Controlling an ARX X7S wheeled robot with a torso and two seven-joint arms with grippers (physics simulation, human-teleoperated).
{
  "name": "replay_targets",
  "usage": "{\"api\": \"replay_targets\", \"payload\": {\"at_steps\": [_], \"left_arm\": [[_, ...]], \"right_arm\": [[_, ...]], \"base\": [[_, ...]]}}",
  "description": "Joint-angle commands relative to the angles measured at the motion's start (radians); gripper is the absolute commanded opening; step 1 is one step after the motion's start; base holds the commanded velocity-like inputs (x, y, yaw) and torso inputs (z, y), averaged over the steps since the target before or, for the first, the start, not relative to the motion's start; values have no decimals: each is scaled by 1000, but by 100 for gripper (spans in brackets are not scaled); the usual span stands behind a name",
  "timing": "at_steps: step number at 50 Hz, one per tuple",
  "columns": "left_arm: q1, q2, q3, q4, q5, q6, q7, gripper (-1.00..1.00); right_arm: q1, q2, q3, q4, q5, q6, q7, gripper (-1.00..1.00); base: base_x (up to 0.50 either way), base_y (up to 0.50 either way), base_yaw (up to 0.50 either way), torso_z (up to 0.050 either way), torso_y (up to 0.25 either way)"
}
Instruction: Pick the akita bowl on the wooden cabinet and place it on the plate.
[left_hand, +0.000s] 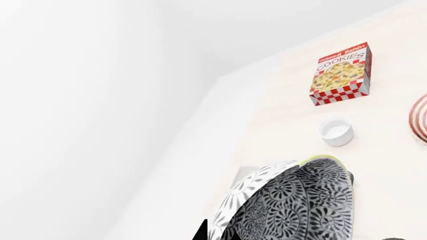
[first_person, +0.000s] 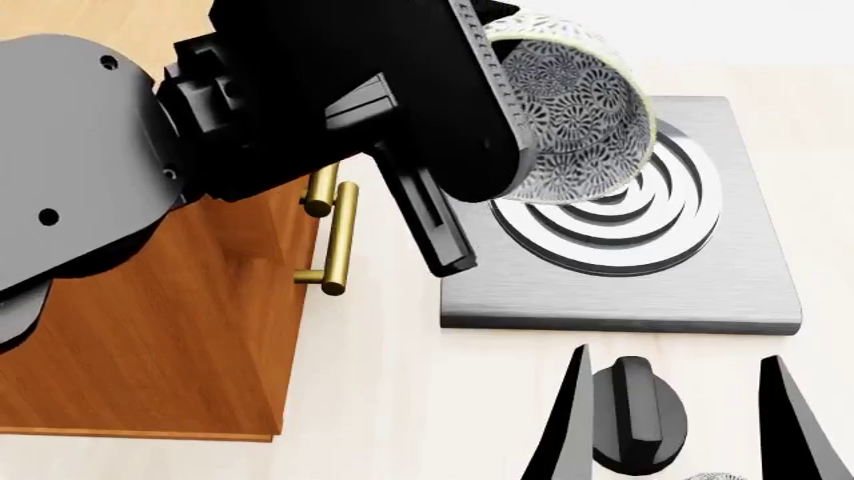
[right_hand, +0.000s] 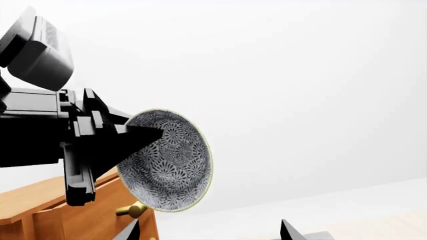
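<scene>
speckled grey-on-white, the akita bowl (first_person: 581, 110) is up off the wooden cabinet (first_person: 147, 330) and tipped on edge, pinched at its rim in my left gripper (right_hand: 143, 140); one of the fingers (right_hand: 133, 137) lies across its patterned inside. bowl hangs in the air above the stove (first_person: 627, 225), beside the cabinet's brass handles (first_person: 334, 235). pick looks done. left to do, as i judge it: carry it across the surface (left_hand: 287, 100) to the plate (left_hand: 419, 117), of which only a red-ringed edge shows in the left wrist view, beyond the white cup (left_hand: 335, 131) and the cookie box (left_hand: 341, 74); then level the bowl and let go. right gripper (first_person: 674, 425) idles low, fingers spread wide, holding nothing.
</scene>
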Motion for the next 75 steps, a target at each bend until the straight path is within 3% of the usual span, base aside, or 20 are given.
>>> {"api": "replay_targets", "payload": {"at_steps": [1,38,75], "left_arm": [[36,-11,7,25,12,22,-6,-100],[100,-67,-7,161,-75,37,25,-100],[135,-81,-24,310,-152,-8,-51,-100]], "right_arm": [[1,1,-3,5,-1,-1,4,100],[19,7,-23,17,-5,24,18,100],[40,7,-29,18,-22,85,76,100]], "base": [[0,0,0,0,0],[0,0,0,0,1],[0,0,0,0,0]]}}
